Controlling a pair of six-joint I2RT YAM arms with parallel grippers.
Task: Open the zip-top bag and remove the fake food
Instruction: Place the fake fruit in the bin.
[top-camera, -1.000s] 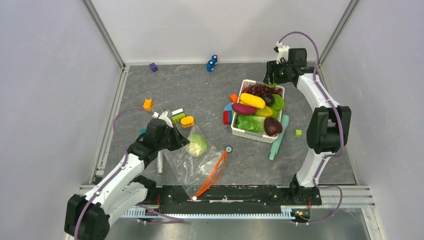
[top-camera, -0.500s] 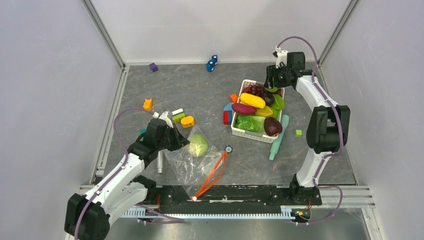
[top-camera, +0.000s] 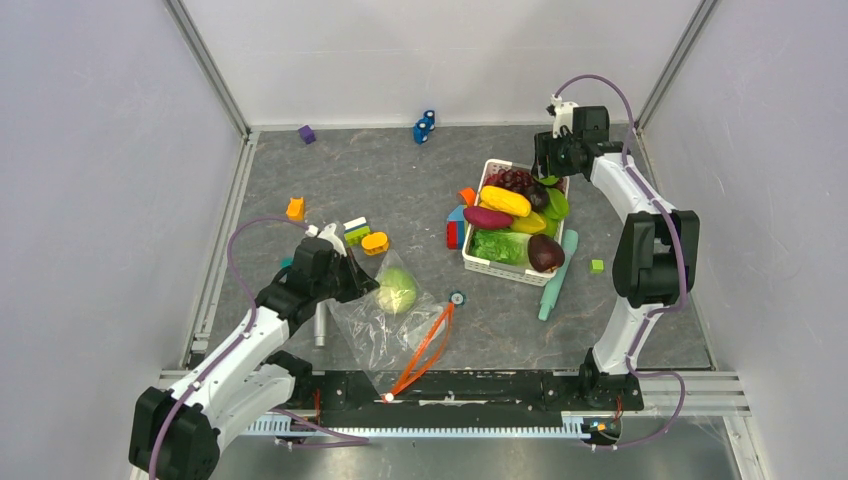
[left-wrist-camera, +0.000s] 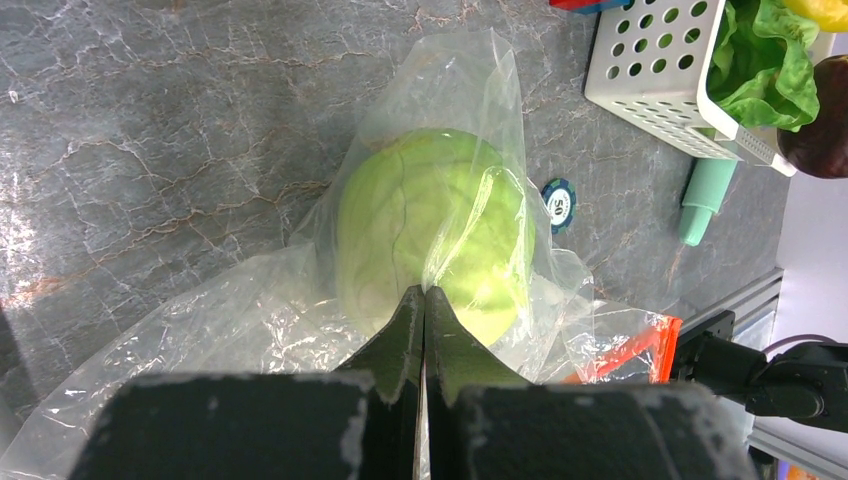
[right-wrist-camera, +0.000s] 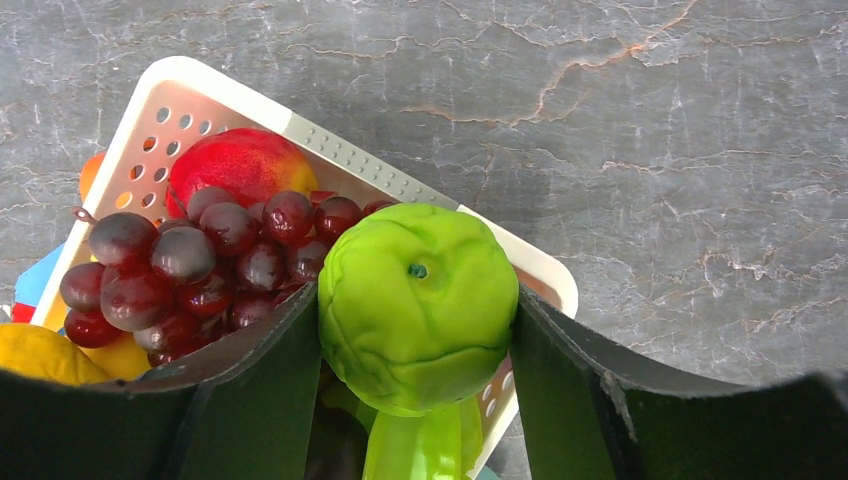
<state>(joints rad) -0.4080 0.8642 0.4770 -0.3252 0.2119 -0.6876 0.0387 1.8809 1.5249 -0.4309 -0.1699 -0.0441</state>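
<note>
Surface: grey marbled table (top-camera: 400, 190) inside white walls, arm bases along the near edge.
Left gripper (left-wrist-camera: 422, 292): jaws closed tip to tip. They appear to be pinching a ridge of the bag's film just beside the cabbage, not the cabbage itself.
Bag (left-wrist-camera: 200, 320): lies flat and crumpled in front of the left arm. Its orange zipper strip (top-camera: 425, 350) trails toward the near edge and looks parted into a loop, so I judge the mouth to be open.
Cabbage (left-wrist-camera: 430, 230): inside the film at the end away from the zipper; the only food left in the bag.
Right gripper (top-camera: 549, 170): jaws spread wide around a green fruit (right-wrist-camera: 415, 300), one finger pressing each side.
Fruit position: above the far corner of the basket (right-wrist-camera: 350, 150), just beside the grapes (right-wrist-camera: 200, 270) and partly over the rim.
Basket contents: corn, eggplant, sweet potato and lettuce crowd the rest.
Step, as I judge it: drop off the fruit while the left arm anchors the bag.
Doing it well: shift the fruit inward off the rim and lower it until it nearly touches before opening, or it may roll off the grapes onto the table.
Left arm's part: keep the pinch on film only, so the cabbage can slide toward the zipper.
Remaining: the cabbage.
</note>
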